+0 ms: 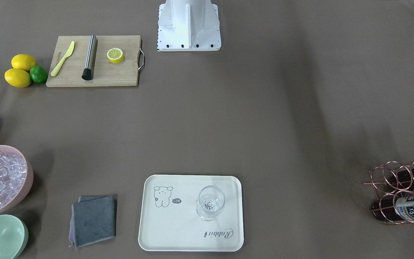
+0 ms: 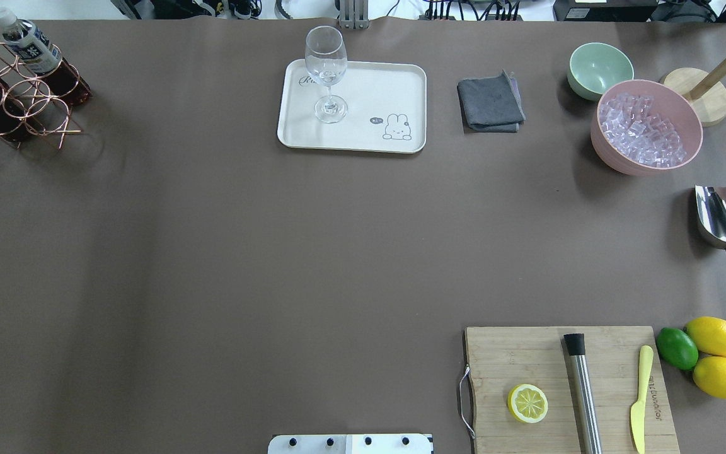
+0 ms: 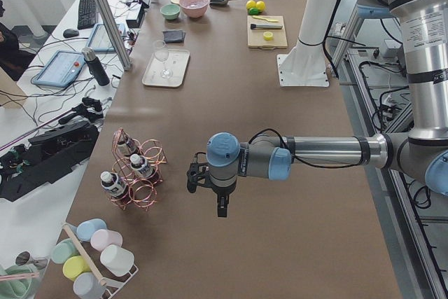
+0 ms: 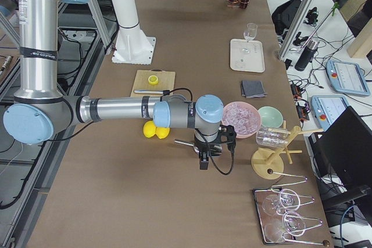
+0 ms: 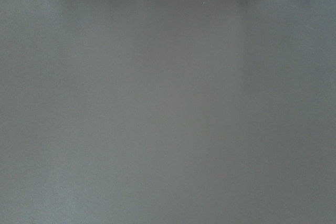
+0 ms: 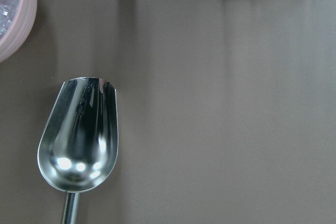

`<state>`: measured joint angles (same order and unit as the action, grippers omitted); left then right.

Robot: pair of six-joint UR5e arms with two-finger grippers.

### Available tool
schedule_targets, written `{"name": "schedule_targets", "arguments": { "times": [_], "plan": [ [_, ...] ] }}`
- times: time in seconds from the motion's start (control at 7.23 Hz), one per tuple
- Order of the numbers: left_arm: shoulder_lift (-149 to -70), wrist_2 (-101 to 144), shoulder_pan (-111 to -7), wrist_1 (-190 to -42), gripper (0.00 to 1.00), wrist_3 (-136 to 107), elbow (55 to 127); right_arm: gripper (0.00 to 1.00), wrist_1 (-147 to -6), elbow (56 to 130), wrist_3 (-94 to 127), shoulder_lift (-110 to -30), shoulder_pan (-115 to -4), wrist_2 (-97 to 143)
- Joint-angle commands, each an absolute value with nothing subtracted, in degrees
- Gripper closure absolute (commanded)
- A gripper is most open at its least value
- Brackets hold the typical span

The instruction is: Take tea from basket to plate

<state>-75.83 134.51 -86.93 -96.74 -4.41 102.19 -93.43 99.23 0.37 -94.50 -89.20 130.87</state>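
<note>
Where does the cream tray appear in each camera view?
Front-facing: tray at bottom centre.
Overhead: tray at top centre.
Exterior left: tray upper left of centre.
Exterior right: tray in the upper right.
Left wrist: not in it.
Right wrist: not in it.
Shared landmark: the wine glass standing on the tray.

tea bottles (image 1: 413,208) upright in copper basket (image 1: 381,183), cream plate (image 1: 178,226) well apart

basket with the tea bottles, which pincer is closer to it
Left. The left pincer hangs near the basket; the right pincer is far off at the other end, above the metal scoop by the pink bowl.
</note>
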Motion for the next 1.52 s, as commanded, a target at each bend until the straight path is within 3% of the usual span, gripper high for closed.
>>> {"name": "schedule_targets", "arguments": {
  "times": [0.0, 0.69, 1.38],
  "plan": [
    [-75.7, 134.6, -86.8, -96.9, 0.03, -4.4, 102.3, 0.00, -93.4, 99.3, 0.4, -94.3, -89.2, 131.0],
    [-74.8, 134.6, -87.6, -96.5, 0.02, -4.7, 101.9, 0.00, -93.4, 99.4, 0.4, -94.3, -89.2, 131.0],
    [-81.8, 139.1, -87.9, -96.9, 0.02, -54.9, 103.8, 0.00, -93.4, 99.1, 0.4, -94.2, -89.2, 131.0]
  ]
}}
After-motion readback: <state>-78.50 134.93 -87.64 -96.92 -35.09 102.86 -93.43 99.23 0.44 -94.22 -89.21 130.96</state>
